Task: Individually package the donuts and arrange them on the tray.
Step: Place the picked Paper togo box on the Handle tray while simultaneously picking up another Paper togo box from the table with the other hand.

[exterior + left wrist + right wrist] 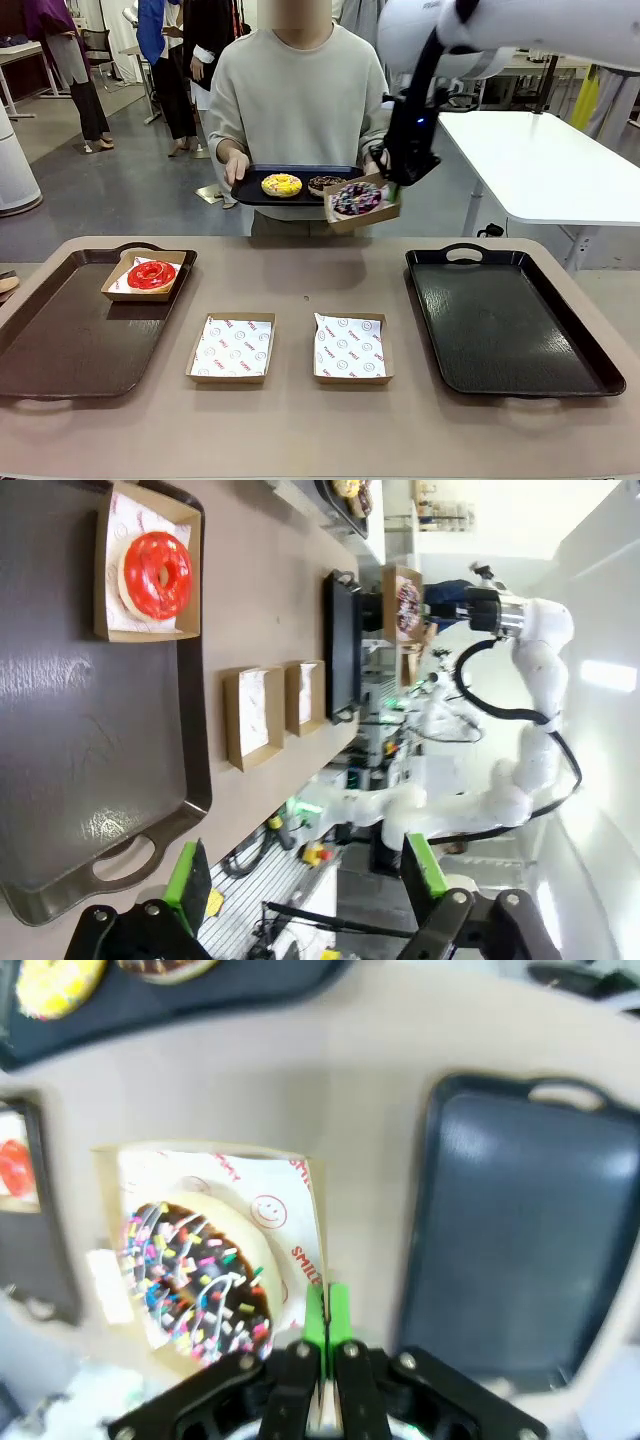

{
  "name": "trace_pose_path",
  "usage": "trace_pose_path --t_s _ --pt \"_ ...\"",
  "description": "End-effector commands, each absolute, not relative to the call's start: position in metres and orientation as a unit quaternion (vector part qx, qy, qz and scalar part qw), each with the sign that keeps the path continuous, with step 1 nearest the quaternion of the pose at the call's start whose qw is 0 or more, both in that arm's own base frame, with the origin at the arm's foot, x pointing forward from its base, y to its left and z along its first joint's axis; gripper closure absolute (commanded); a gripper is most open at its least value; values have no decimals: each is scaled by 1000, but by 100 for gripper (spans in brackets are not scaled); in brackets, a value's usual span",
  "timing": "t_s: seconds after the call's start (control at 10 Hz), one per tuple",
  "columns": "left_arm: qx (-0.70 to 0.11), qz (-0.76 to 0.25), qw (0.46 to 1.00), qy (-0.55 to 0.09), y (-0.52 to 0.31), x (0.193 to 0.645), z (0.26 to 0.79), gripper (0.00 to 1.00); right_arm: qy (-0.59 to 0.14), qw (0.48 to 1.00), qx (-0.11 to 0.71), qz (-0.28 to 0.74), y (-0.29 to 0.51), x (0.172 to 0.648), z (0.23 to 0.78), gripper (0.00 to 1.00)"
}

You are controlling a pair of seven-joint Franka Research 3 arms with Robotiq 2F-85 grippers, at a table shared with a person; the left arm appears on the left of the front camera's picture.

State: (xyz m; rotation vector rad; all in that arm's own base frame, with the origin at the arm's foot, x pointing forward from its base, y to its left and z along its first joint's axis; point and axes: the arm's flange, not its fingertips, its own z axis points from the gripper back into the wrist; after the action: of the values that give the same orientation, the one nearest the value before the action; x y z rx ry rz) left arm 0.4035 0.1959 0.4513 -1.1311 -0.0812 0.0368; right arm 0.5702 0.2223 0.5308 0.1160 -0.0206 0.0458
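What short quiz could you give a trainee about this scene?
1. True or false: the red donut lies in a cardboard box on the brown tray.
2. What does the right gripper pinch? A. the rim of the raised box holding the sprinkled donut; B. a yellow donut; C. the black tray.
3. How many paper-lined boxes on the table hold no donut?
Key: 1 true; 2 A; 3 two.
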Motion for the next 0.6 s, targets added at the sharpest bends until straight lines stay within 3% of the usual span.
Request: trace_pose_path --t_s 0.0,0.2,0.5 --pt "-461 -18 887 -13 159 412 480 0 -18 998 55 28 162 535 540 98" --pt "-399 -49 915 22 106 419 497 0 0 998 45 -51 104 531 532 98" --pt "-302 -98 947 38 14 414 521 0 10 996 46 -76 47 521 502 98"
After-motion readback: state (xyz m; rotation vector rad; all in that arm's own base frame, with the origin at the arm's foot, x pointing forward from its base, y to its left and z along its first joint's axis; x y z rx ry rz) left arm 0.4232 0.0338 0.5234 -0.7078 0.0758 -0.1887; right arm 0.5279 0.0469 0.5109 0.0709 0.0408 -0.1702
